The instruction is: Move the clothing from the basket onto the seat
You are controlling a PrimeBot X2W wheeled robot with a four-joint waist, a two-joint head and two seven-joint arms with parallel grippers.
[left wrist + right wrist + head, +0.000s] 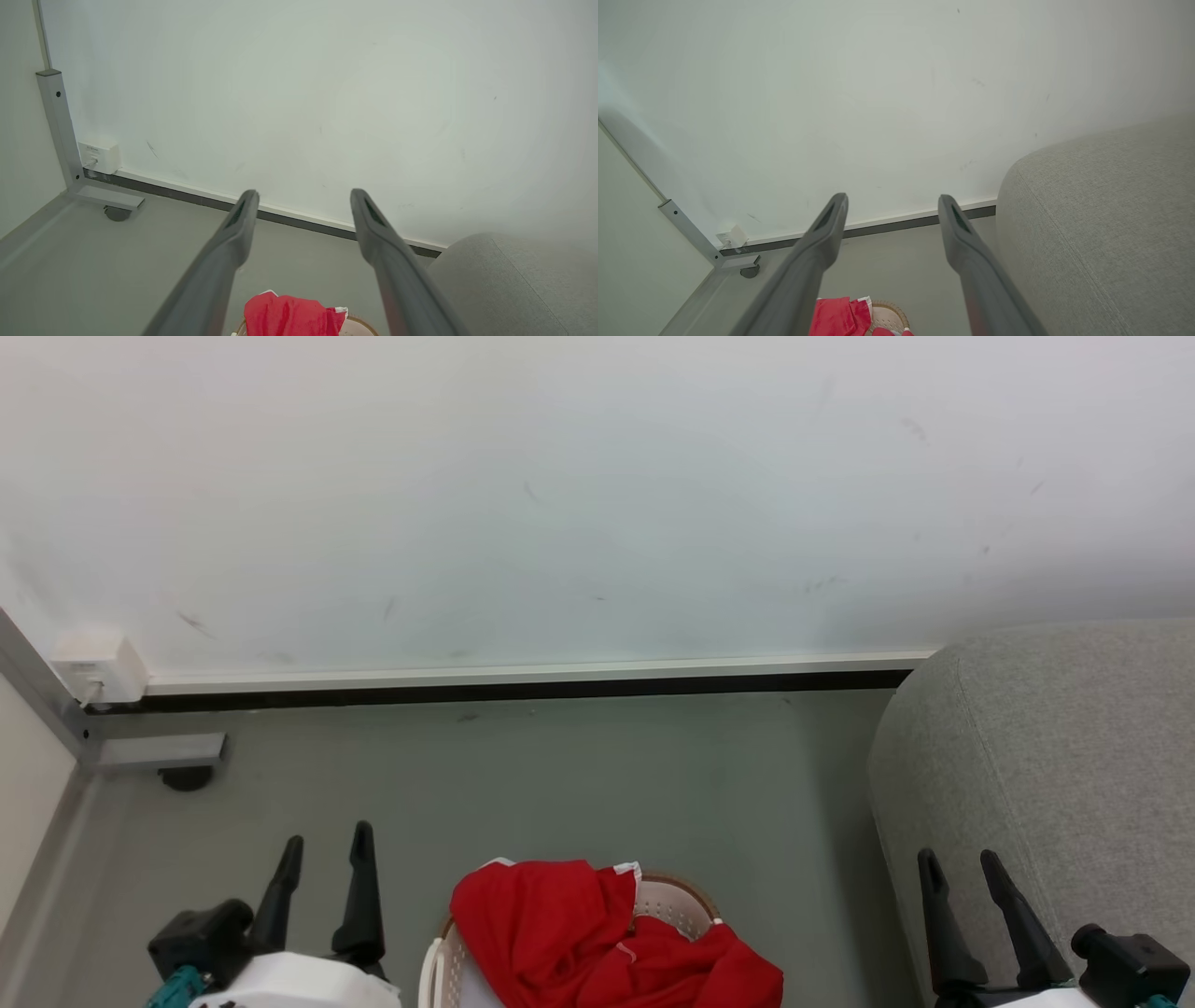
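Bright red clothing [597,938] with white trim lies heaped in the off-white perforated basket [667,901] at the bottom middle of the head view. The grey sofa seat [1055,756] rises at the right. My left gripper [327,845] stands open at the lower left, left of the basket, holding nothing. My right gripper [960,866] stands open at the lower right, over the sofa's edge, also empty. The left wrist view shows the clothing [289,315] below my open fingers [240,224]. In the right wrist view the clothing [836,315], basket [889,315] and sofa [1101,224] appear.
A white wall with a dark baseboard [523,691] runs behind the grey floor [560,784]. A grey metal frame foot with a caster [177,761] and a white wall box [98,667] sit at the far left corner.
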